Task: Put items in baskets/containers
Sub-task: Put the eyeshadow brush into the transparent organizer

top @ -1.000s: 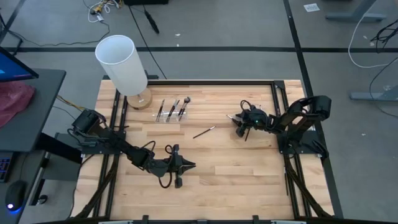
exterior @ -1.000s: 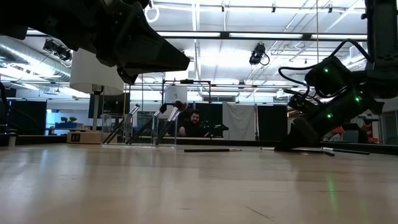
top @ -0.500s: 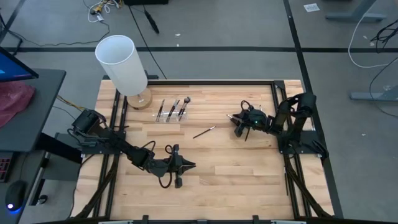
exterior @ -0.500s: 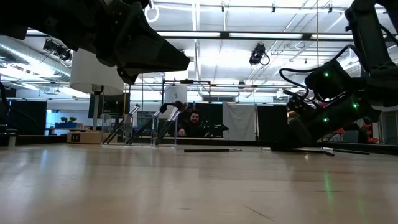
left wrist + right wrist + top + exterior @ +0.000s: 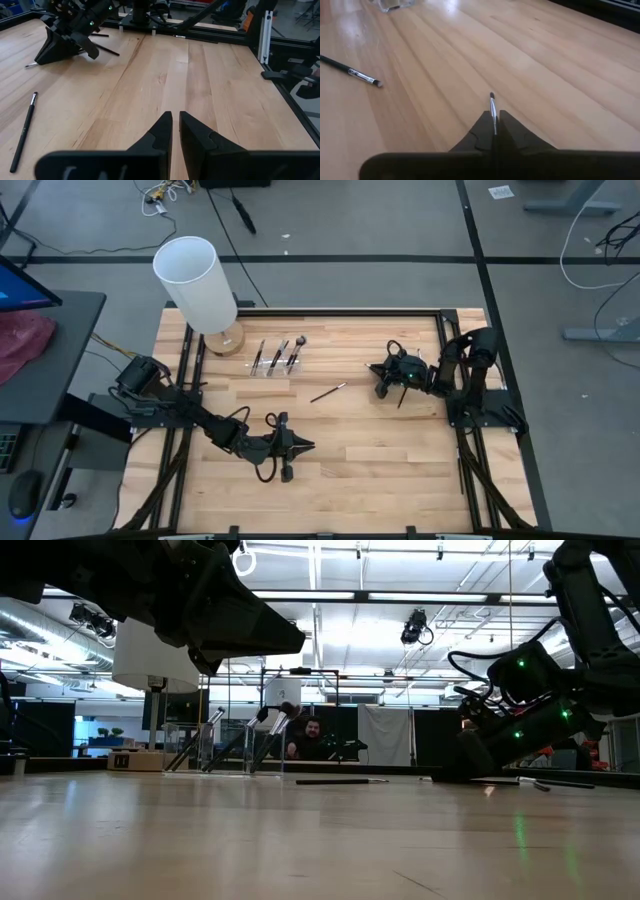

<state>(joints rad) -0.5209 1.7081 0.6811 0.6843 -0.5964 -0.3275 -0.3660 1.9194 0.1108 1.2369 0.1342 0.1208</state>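
My right gripper (image 5: 381, 380) is low over the table right of centre, shut on a thin dark makeup brush (image 5: 492, 104). A second brush (image 5: 328, 391) lies flat on the wood a little to its left, also seen from the right wrist as the loose brush (image 5: 351, 71). The clear holder (image 5: 274, 363) stands at the far left with three brushes leaning in it. My left gripper (image 5: 303, 446) hovers near the middle of the table, its fingers (image 5: 162, 131) shut with nothing between them. My right gripper pinches the brush between its two fingers near the silver ferrule (image 5: 493, 111). The fingers slant down from the table's right. The brush runs along the fingers, its small tip (image 5: 491, 95) sticking out ahead of them. Its handle (image 5: 530, 783) trails behind at table level.
A tall white cylinder (image 5: 196, 280) on a round wooden base stands at the far left corner beside the holder. A black frame (image 5: 448, 330) borders the table. The loose brush lies on the wood between the two grippers and the holder.
My right arm's elbow has swung toward the table's left while its gripper stayed low over the same spot, tipped a little, and shut on the brush. The brush stays at table level.
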